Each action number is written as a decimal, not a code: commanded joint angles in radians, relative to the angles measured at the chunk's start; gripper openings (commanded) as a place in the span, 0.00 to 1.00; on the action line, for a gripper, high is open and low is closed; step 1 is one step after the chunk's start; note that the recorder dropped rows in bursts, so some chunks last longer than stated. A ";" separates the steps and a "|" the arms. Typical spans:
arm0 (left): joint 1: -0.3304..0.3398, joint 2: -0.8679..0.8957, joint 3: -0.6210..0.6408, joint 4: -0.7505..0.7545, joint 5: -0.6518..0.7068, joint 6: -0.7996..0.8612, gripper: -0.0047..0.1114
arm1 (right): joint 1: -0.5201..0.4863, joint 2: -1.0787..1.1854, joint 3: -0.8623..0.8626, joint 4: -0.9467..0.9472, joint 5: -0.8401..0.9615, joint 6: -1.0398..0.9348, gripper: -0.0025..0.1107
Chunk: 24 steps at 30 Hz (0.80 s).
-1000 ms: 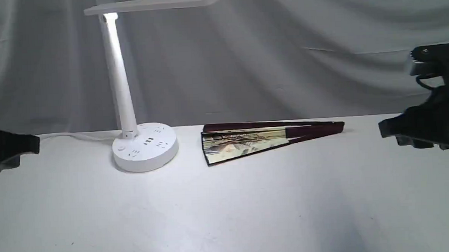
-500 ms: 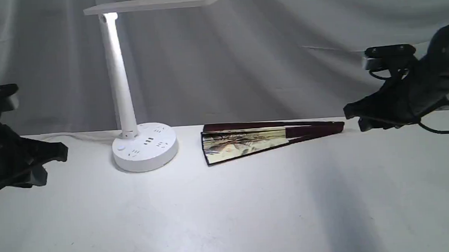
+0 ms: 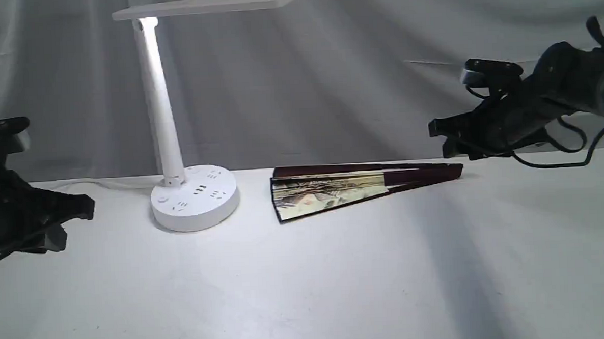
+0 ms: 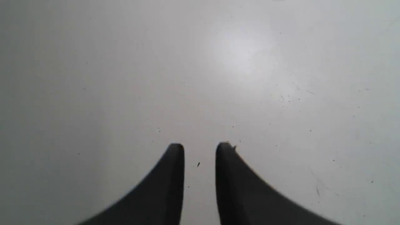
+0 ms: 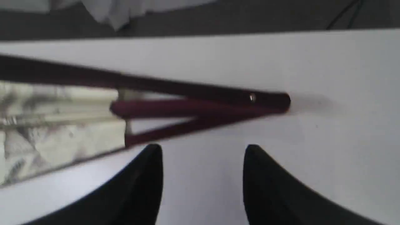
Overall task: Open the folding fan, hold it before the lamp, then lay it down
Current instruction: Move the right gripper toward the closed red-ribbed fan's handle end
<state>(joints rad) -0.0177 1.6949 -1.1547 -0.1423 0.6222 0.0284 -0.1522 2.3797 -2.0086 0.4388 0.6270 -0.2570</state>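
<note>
Barely spread, the folding fan (image 3: 333,188) lies on the white table (image 3: 307,291) just beside the lamp (image 3: 193,199).
Its riveted pivot end points away from the lamp's base, and the right gripper (image 3: 438,139) hovers above that end, jaws apart and empty. The left gripper (image 3: 77,222) hangs low over the table on the lamp's far side, jaws narrowly parted, holding nothing.

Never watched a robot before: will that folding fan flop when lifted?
Probably light: the folding fan is slim wooden ribs and paper. Those ribs already splay from the rivet, so lifting one may swing the rest open. The leaf looks easy to crease.
</note>
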 commanded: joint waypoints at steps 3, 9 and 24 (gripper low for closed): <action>-0.005 -0.002 -0.008 -0.008 -0.035 0.008 0.20 | 0.009 0.046 -0.007 0.142 -0.161 -0.008 0.39; -0.005 -0.002 -0.008 -0.009 -0.045 0.006 0.20 | 0.034 0.105 -0.053 0.148 -0.201 -0.041 0.23; -0.005 -0.002 -0.008 -0.003 -0.045 0.010 0.20 | 0.084 0.237 -0.179 0.140 -0.407 -0.053 0.14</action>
<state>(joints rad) -0.0177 1.6949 -1.1547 -0.1423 0.5927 0.0341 -0.0754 2.6147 -2.1835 0.5912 0.2609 -0.2945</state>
